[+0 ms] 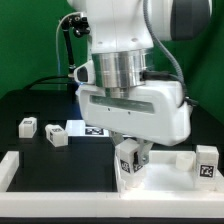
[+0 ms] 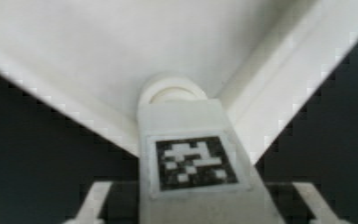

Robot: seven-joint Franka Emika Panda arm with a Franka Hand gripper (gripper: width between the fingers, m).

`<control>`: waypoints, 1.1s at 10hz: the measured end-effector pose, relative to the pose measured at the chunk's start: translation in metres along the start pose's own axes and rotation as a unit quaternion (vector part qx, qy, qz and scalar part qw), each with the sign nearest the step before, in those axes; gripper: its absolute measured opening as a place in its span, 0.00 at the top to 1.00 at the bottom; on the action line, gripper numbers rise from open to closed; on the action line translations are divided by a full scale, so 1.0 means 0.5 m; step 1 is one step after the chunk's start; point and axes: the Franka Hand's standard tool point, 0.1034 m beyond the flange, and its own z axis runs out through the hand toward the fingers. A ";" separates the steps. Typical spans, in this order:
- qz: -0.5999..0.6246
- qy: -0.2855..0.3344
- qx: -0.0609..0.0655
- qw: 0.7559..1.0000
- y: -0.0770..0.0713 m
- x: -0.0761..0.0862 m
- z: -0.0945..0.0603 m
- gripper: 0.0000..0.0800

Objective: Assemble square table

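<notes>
A white leg block (image 1: 130,166) with a black-white tag stands upright under my gripper (image 1: 131,158). In the wrist view the leg (image 2: 190,150) rises from the white table top (image 2: 87,60), close to its raised rim. My fingers (image 2: 101,203) stand on either side of the leg, so the gripper is closed on it. Part of the table top (image 1: 172,158) shows to the exterior view's right of the gripper; the arm hides the rest. Loose legs lie at the left (image 1: 27,126), (image 1: 57,137) and one stands upright on the table top at the right (image 1: 207,161).
A long white L-shaped rail (image 1: 12,168) runs along the left and the front of the black table. The marker board (image 1: 88,128) lies behind the gripper. Black cables hang at the back left.
</notes>
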 end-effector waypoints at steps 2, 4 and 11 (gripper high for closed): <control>0.116 0.001 0.004 0.993 0.004 0.000 -0.001 0.63; 0.153 0.010 0.017 0.988 0.010 -0.002 -0.002 0.63; -0.248 0.028 -0.044 0.967 0.007 -0.012 -0.008 0.19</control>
